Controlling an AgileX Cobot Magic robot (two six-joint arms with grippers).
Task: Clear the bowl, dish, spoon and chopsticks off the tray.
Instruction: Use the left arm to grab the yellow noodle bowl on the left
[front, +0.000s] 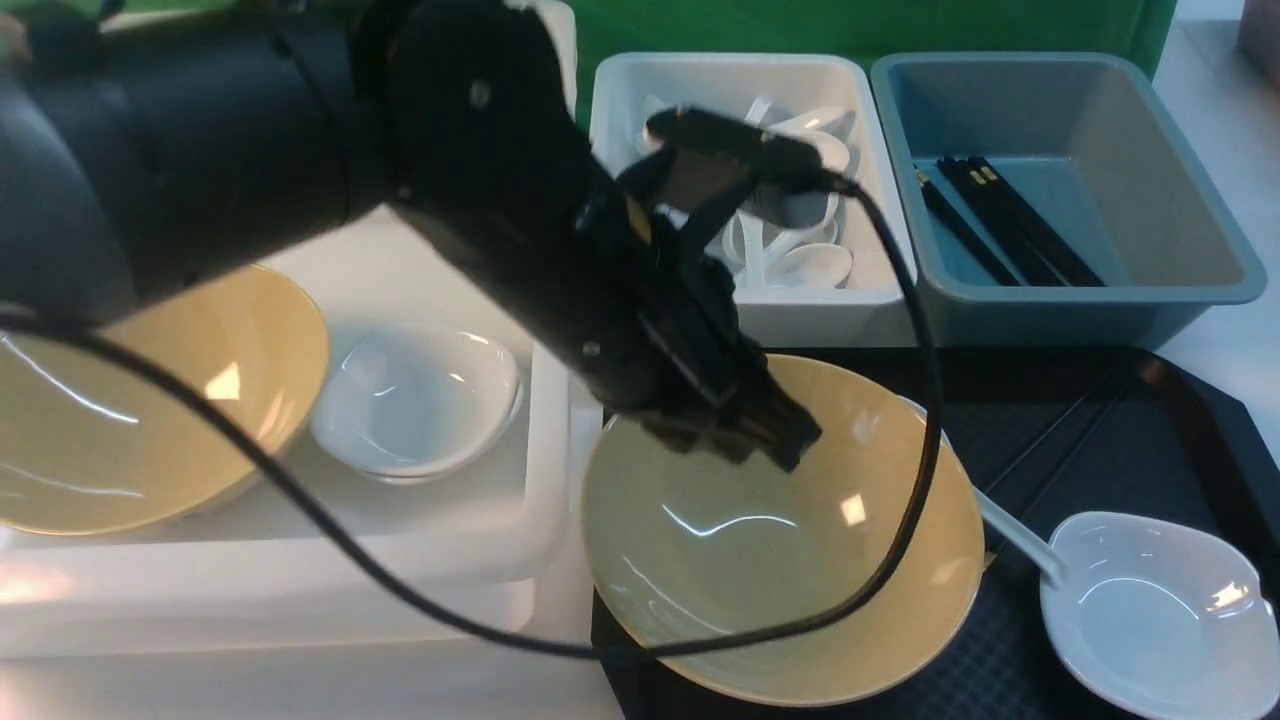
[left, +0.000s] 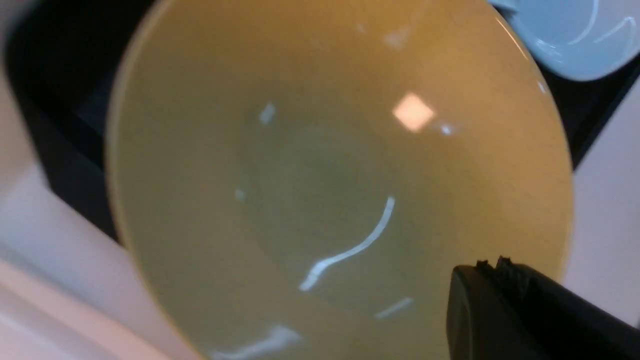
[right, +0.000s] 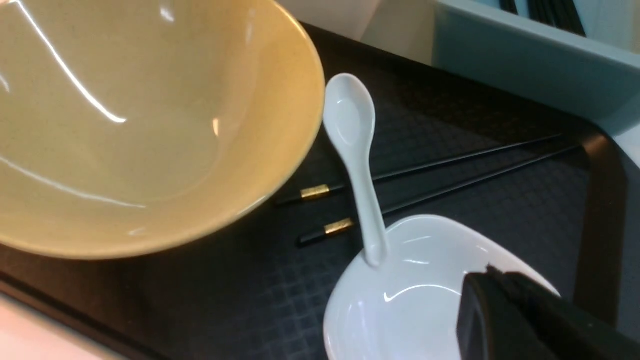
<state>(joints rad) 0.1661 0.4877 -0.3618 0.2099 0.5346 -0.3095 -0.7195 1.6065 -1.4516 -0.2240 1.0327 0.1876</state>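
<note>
Left gripper (front: 788, 440) hovers with jaws pressed together over the tan-yellow bowl (front: 760, 580) at the left end of the tray (front: 1090, 440), and I reckon a grab on that glossy rim could slip and shove the soup spoon (front: 1015, 535) just beside it.

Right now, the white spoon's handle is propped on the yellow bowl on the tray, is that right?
Not quite: the handle of the spoon is propped on the small white dish, not the yellow bowl. Both sit on the tray. The right wrist view shows it.
</note>
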